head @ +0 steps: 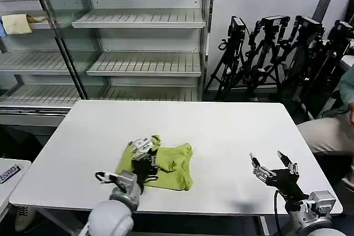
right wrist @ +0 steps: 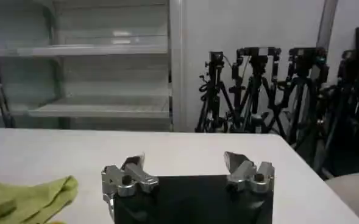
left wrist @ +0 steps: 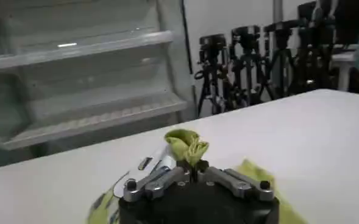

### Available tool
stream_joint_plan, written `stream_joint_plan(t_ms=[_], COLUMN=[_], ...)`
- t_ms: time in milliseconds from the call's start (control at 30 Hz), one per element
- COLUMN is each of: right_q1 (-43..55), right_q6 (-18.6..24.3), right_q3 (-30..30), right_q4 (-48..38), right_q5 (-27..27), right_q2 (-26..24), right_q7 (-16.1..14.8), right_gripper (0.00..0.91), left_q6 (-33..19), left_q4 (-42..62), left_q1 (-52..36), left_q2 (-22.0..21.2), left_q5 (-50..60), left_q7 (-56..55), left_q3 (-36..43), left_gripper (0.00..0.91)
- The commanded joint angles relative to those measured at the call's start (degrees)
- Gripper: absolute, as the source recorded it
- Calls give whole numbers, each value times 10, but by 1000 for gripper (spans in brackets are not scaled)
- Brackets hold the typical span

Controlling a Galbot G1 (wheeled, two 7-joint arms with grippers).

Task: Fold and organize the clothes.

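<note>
The lime T-shirt (head: 174,165) lies bunched and partly folded on the white table (head: 221,131), near its front left. My left gripper (head: 145,148) sits over the shirt's left part, shut on a pinch of the cloth. In the left wrist view that lime fold (left wrist: 187,146) sticks up from between the closed fingertips. My right gripper (head: 272,164) hovers high over the front right of the table, open, with nothing between its fingers (right wrist: 132,167). It is well apart from the shirt, whose edge (right wrist: 30,198) shows in the right wrist view.
Metal shelving (head: 138,53) stands behind the table, with a pale cream cloth (head: 16,24) on an upper left shelf. Black tripods (head: 276,53) cluster at the back right. A seated person's leg (head: 326,131) is at the right edge. Bare tabletop spreads right of the shirt.
</note>
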Motion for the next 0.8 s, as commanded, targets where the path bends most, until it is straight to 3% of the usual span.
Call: stream_joint_plan(t_ms=[33,133,167,200,333,567,633,800], right_q1=[-3,0,1,4,9,12,11,14], right_q6=[0,0,0,0,0,2,3,8], right_q3=[7,3,2,1,-1,-3,-4,-2], right_q4=[1,-3,-4,-5,-9,-14,-16,-25], right_q5=[0,0,-1,-1,0,0,0,1], right_q2=[1,3,3,3,4,4,3,-7], right_q7=[0,1,1,1,0,-2,-4,-8], right_gripper=[907,907,907,907,907,907,907,907], left_q6=[1,1,1,3,-8,-80,-84,-65], left_q4=[31,40,45,47,61,42,24,-37], left_q1=[-34,-43,-46,-47,-51,-66,-70,-34], left_q2=[-39,-45,-47,-48,-53,-60,-52,19], left_q5=[29,27,27,28,15,-75,-132,-202], left_q7=[-3,-5,-6,-9,-19,-26,-38,-46], left_q3=[75,78,81,82,88,67,35,-89], left_gripper=[20,50,222,907,907,907,907,907])
